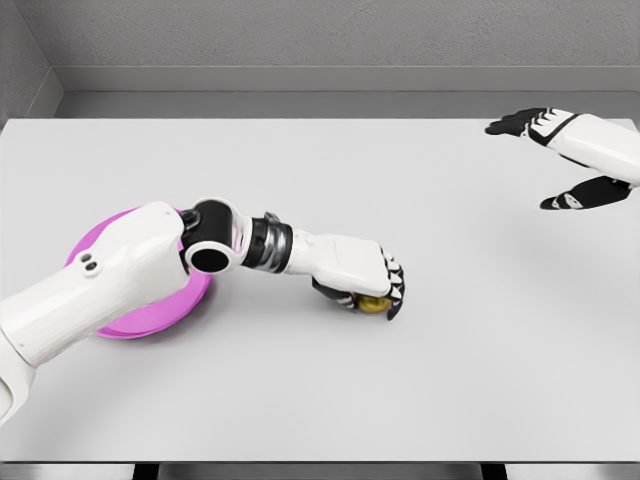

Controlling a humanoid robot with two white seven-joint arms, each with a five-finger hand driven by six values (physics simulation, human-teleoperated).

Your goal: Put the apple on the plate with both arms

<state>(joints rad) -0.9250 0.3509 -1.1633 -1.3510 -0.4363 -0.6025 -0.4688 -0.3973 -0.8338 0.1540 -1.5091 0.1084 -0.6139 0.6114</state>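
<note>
I work in a bare simulated test cell: a plain white table against featureless grey walls, all rendered flat and unfurnished.

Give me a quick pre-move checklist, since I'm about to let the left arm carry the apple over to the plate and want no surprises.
1. Left hand closed around the apple: ok, fingers curl over it, with only a yellowish patch showing.
2. Apple lifted off the table: cannot tell, the hand hides its underside.
3. Plate in place: ok, the pink plate lies at the table's left, partly covered by the left arm.
4. Plate surface free: cannot tell, the arm hides most of it.
5. Right hand out of the way: ok, it is open at the far right, holding nothing.
</note>
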